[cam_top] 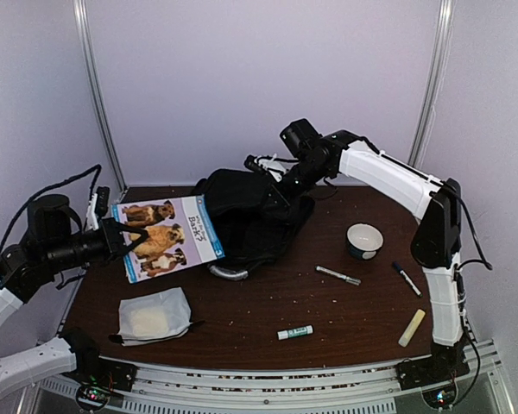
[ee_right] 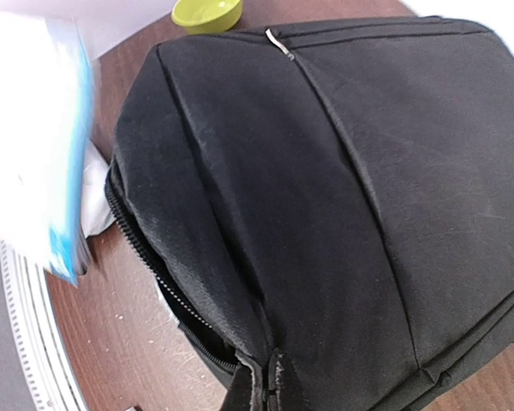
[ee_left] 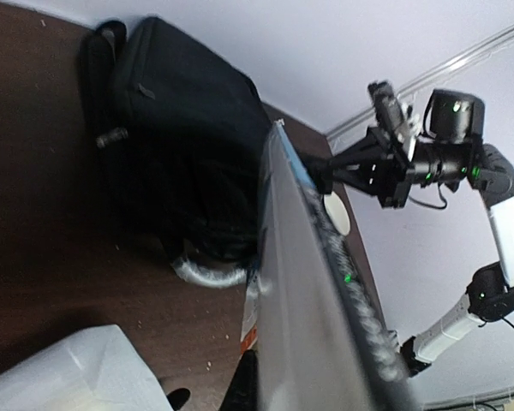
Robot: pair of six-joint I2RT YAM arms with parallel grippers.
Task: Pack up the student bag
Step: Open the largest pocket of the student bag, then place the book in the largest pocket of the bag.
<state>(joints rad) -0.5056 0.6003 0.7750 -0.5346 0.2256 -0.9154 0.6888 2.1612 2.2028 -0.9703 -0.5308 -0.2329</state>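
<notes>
The student bag (cam_top: 250,220), a big black backpack, lies in the middle of the table with its grey handle (cam_top: 229,273) toward the front. Its zipper (ee_right: 141,248) gapes along one edge. My right gripper (cam_top: 274,177) is at the bag's far top, shut on the black fabric beside that opening; its fingertips (ee_right: 270,390) pinch the cloth. My left gripper (cam_top: 125,237) is shut on a book with dogs on its cover (cam_top: 166,235), held above the table just left of the bag. In the left wrist view the book (ee_left: 313,282) appears edge-on, aimed at the student bag (ee_left: 180,145).
A white-grey pouch (cam_top: 154,315) lies front left. Right of the bag are a small bowl (cam_top: 363,240), a silver marker (cam_top: 337,274), a dark pen (cam_top: 406,278), a green-capped marker (cam_top: 294,332) and a pale stick (cam_top: 412,328). A yellow-green bowl (ee_right: 207,13) sits left of the bag.
</notes>
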